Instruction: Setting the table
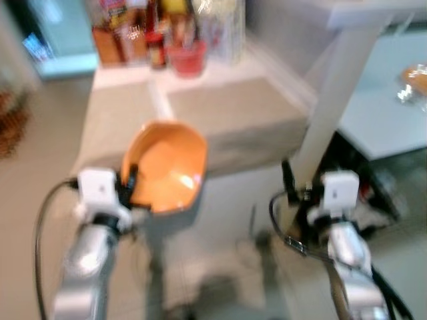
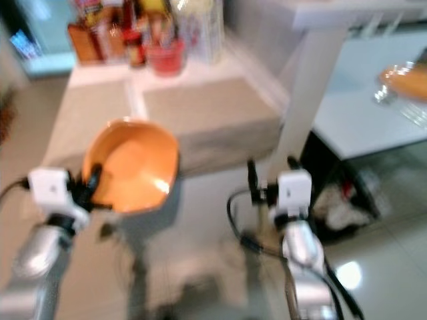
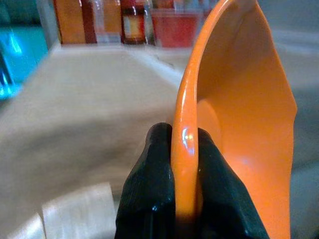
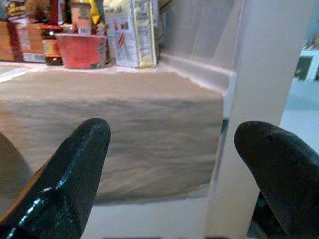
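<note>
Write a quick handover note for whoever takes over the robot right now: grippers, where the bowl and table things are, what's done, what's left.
Left gripper: shut on the rim of the orange bowl, held above the near edge of the table.
Right gripper: open, holding nothing, by the white post at the table's corner.
Table: two beige placemats side by side, nothing on them; jars and a red cup stand at the far end.
Done: bowl picked up.
Left: set the bowl on the white table at the right and release. The head views are blurred.
</note>
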